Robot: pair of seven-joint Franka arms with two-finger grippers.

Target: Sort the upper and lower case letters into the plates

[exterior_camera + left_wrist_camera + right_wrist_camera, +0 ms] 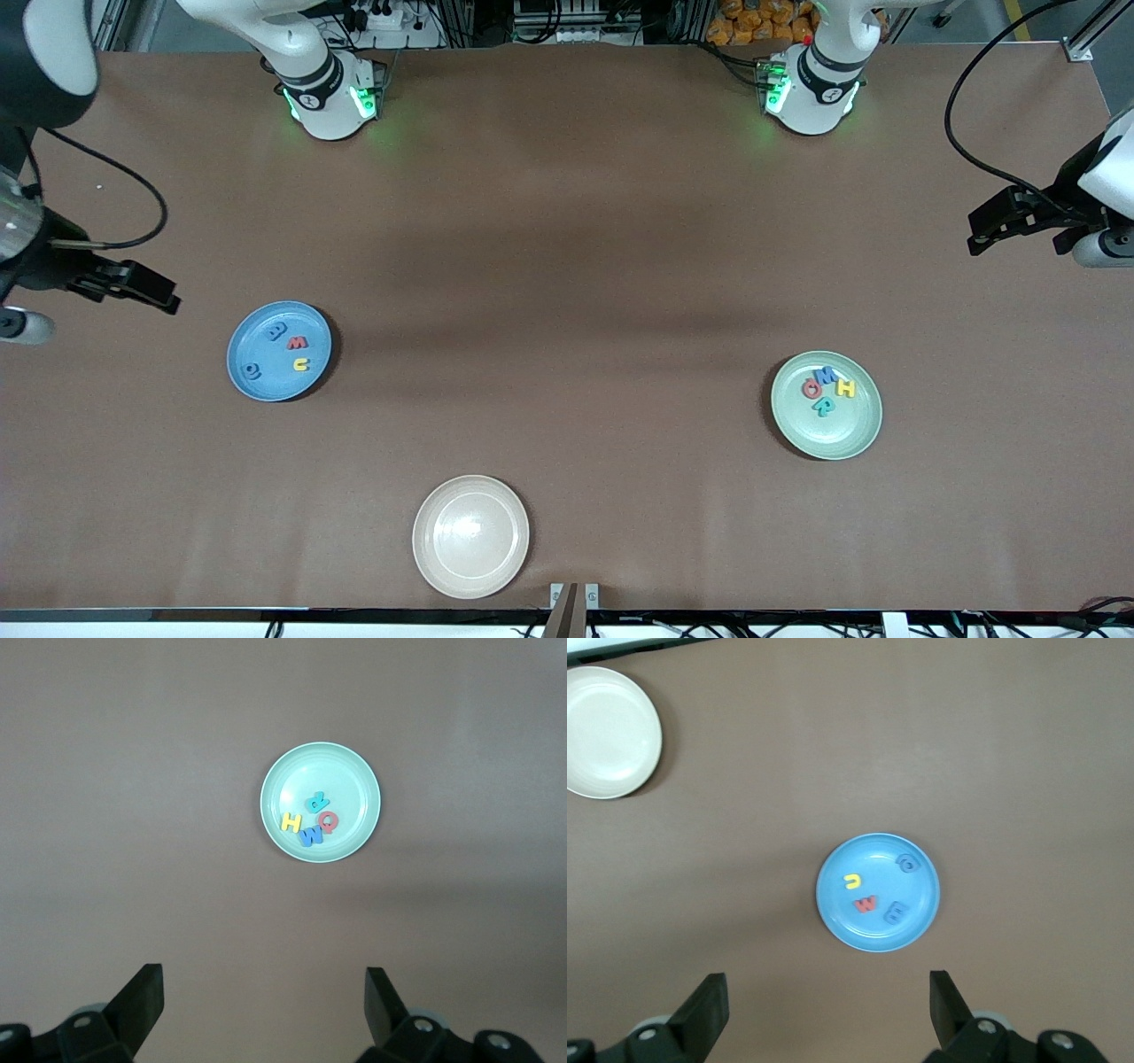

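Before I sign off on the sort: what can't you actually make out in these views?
- Blue plate: its two blue letters blend into it in the front and right wrist views; shapes and case unreadable.
- Mint plate: its letters lie close together in the left wrist view; whether they touch is unclear.
- Left gripper and right gripper: arms cut off by the front view's edges.
- Cream plate: clipped by the right wrist view's edge.

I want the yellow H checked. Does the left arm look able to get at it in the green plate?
Probably yes. The yellow H lies uncovered in the green plate, close to the blue letter; the open left gripper has bare table between.
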